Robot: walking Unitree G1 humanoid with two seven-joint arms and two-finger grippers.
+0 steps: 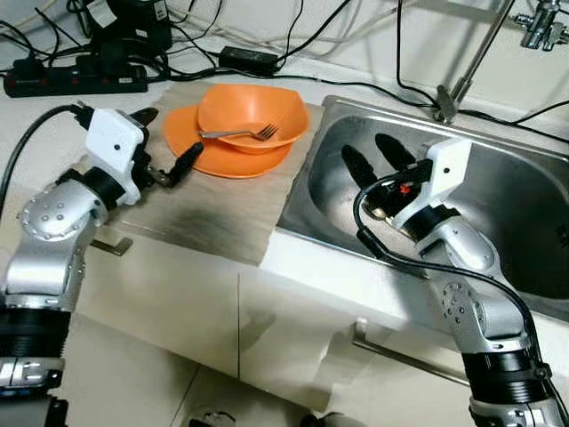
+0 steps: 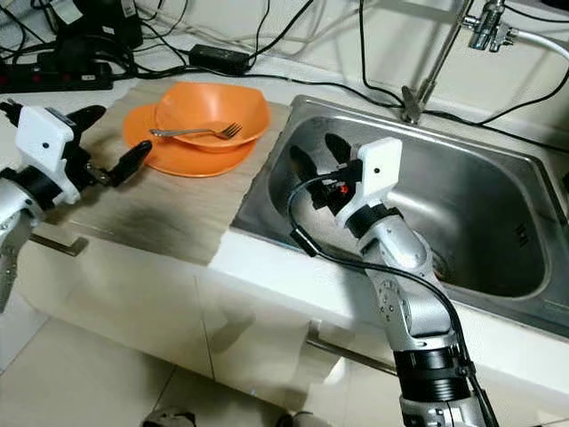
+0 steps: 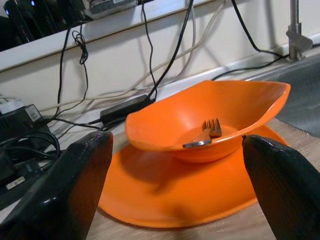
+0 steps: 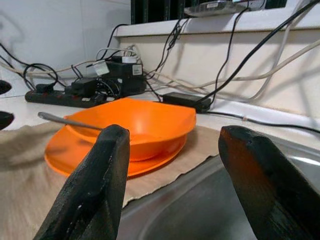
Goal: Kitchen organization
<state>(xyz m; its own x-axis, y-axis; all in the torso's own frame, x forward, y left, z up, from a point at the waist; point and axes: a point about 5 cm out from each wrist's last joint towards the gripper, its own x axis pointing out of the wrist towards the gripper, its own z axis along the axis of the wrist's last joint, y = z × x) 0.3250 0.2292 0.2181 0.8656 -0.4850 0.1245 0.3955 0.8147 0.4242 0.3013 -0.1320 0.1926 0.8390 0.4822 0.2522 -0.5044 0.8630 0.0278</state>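
Beside the steel sink (image 1: 498, 191), on the pale mat (image 1: 213, 200) that covers this stretch of surface (image 1: 40, 133), sits an orange bowl (image 1: 252, 114) stacked on an orange plate (image 1: 200, 147). A fork (image 1: 240, 133) lies inside the bowl, tines toward the sink, handle pointing away from it. The plate rests flat on the mat, and the bowl sits on its sink-side half, rim reaching close to the sink's edge.

Left tool (image 1: 167, 144) hangs just off the plate's far-from-sink edge, fingers spread wide apart, one above and one lower down, nothing between them; from the left wrist view the bowl and fork sit framed between the two black fingers (image 3: 65, 190). Right tool (image 1: 378, 158) is over the sink basin, near the wall closest to the mat, fingers also parted and empty, aimed back toward the bowl.

Behind the plate, away from the sink, a black power strip (image 1: 76, 80) and a tangle of cables (image 1: 267, 44) run along the wall. A faucet (image 1: 471, 58) rises at the sink's back rim.
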